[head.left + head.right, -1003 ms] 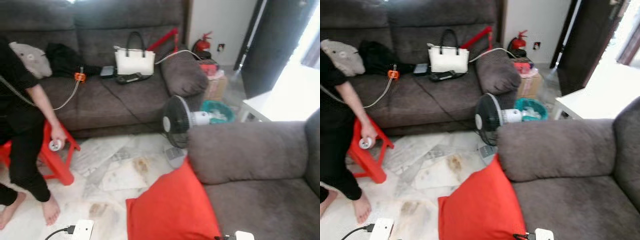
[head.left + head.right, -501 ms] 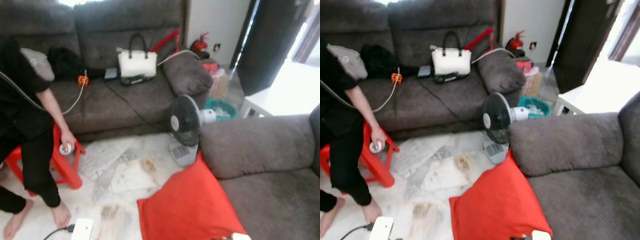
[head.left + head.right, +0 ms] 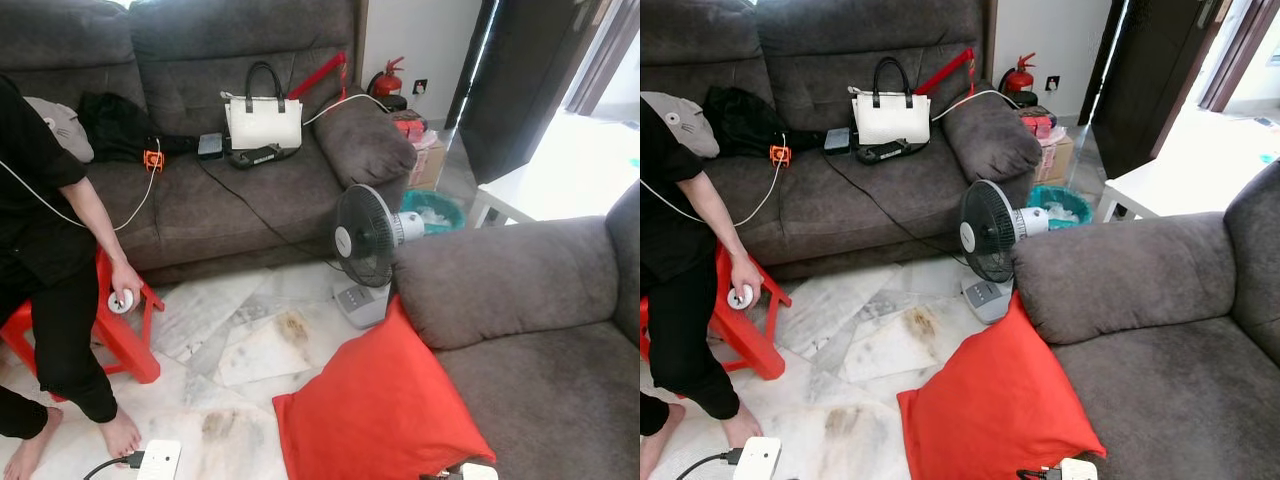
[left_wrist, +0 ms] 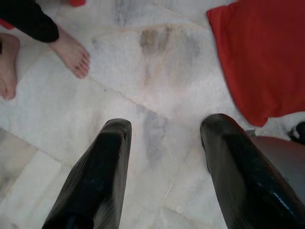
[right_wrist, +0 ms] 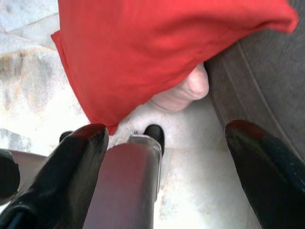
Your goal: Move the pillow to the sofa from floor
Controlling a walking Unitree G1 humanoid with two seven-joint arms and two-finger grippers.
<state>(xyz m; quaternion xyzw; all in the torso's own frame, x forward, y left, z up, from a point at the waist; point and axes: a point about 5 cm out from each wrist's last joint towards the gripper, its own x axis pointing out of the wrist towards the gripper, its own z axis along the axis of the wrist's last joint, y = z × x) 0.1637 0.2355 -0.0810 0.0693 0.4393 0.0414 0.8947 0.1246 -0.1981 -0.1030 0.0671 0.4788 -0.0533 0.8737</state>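
left eye view: red pillow [image 3: 380, 410] on floor [image 3: 240, 350] against sofa [image 3: 520, 300]

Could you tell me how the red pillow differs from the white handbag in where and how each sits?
The red pillow lies on the floor, leaning against the near sofa; the white handbag stands upright on the far sofa's seat. The pillow is soft and plain; the handbag is boxy with black handles.

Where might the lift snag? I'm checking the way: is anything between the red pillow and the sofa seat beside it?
Nothing visible blocks it. The red pillow already leans against the near sofa, whose seat looks bare. The fan stands just beyond the pillow's top corner, by the sofa arm, off the direct way. Both the left gripper and right gripper hang open above the floor.
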